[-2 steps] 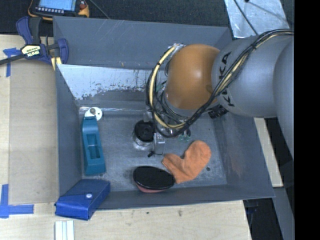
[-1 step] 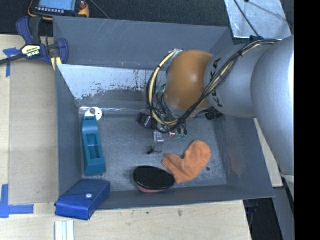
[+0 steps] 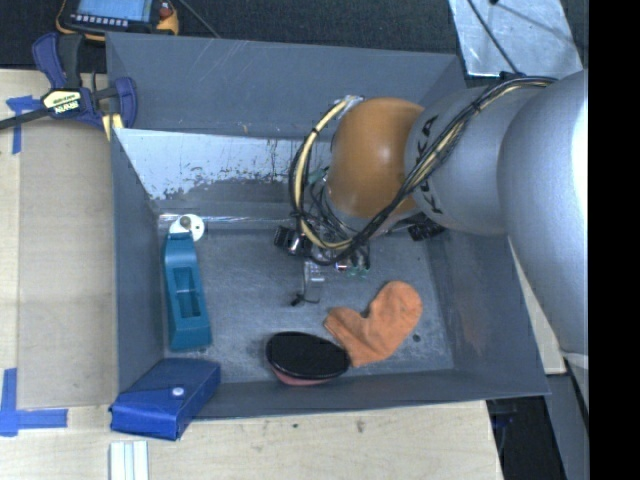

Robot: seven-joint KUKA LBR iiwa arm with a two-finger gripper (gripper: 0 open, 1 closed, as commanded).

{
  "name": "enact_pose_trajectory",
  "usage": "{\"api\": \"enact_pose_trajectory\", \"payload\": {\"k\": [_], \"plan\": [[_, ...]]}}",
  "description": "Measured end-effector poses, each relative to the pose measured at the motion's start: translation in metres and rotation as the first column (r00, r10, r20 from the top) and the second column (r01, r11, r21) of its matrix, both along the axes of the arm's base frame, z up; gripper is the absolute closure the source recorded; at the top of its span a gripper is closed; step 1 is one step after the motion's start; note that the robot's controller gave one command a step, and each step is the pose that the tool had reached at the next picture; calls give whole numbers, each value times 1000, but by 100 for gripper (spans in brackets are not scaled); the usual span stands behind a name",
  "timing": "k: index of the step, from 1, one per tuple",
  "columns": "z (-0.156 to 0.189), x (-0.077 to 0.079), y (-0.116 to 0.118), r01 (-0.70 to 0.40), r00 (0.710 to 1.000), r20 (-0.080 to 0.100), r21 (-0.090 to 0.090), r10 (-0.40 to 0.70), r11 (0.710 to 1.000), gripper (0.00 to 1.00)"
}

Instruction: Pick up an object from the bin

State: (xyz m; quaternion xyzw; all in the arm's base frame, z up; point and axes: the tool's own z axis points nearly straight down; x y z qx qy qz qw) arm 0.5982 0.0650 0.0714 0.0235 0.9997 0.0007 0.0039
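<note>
My gripper [image 3: 310, 286] hangs under the orange dome near the middle of the bin, its thin fingers pointing down at bare floor. Nothing shows between them. An orange cloth mitt [image 3: 381, 322] lies just to the right and below the fingers. A black oval brush with a pink edge [image 3: 306, 357] rests at the front wall, below the gripper. A blue tape dispenser with a white roll end [image 3: 186, 290] stands along the left side, well apart from the gripper.
A dark blue box [image 3: 166, 396] sits on the bin's front left corner. The arm and its cables cover the back right part of the bin. Bare floor lies between the dispenser and the gripper.
</note>
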Motion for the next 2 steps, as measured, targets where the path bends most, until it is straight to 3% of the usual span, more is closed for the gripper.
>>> {"api": "enact_pose_trajectory", "payload": {"k": [1,2], "plan": [[0,28,-55,-159,987,-1,-1,159,987,0],[3,32,-38,-181,983,7,-3,181,983,100]]}}
